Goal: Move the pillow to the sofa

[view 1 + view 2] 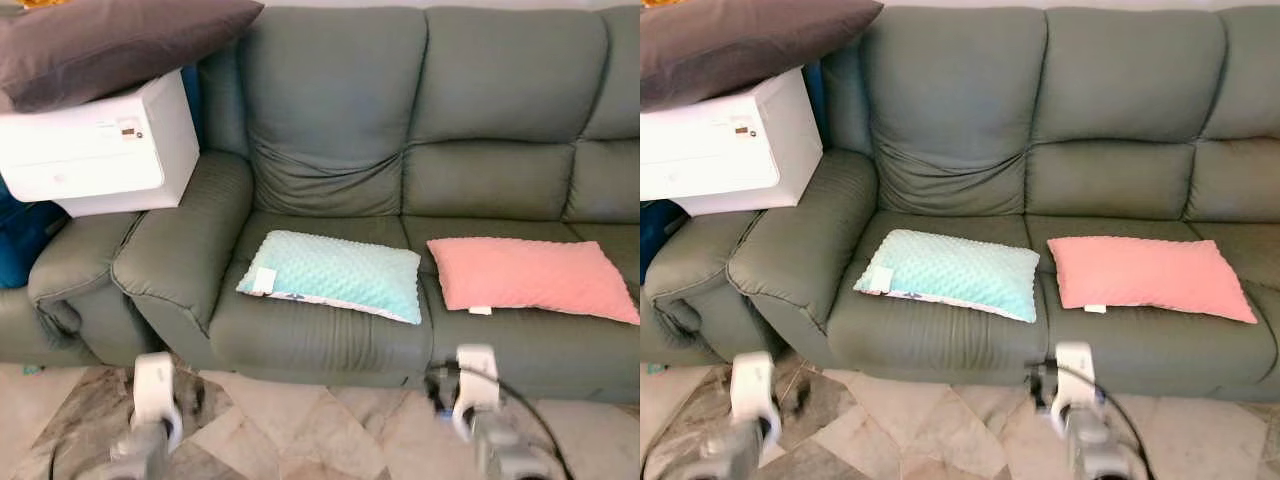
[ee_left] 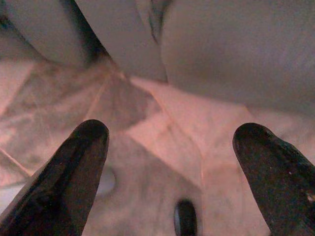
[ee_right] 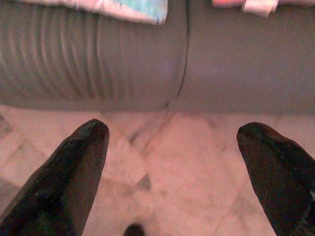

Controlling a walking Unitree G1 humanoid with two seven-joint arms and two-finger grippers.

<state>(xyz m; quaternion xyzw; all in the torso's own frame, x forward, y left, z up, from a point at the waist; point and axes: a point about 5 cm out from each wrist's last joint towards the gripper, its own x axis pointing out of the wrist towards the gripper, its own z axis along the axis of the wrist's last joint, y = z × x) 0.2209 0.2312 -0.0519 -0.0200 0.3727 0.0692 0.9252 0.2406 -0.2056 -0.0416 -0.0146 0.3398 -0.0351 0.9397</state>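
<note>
A mint-green pillow (image 1: 335, 274) lies flat on the left seat of the grey-green sofa (image 1: 430, 120). A pink pillow (image 1: 530, 278) lies on the seat to its right. A dark grey pillow (image 1: 110, 42) rests on top of a white box (image 1: 100, 150) at the sofa's left end. Both arms hang low over the floor in front of the sofa. My left gripper (image 2: 172, 147) is open above the marble floor, holding nothing. My right gripper (image 3: 174, 147) is open too, facing the sofa's front edge (image 3: 147, 64) with nothing between its fingers.
The white box sits on the armrest of a second grey-green seat (image 1: 70, 270) at the left. Something blue (image 1: 20, 240) stands behind that seat. Patterned marble floor (image 1: 330, 430) runs along the sofa's front. A black cable (image 1: 520, 400) loops by my right arm.
</note>
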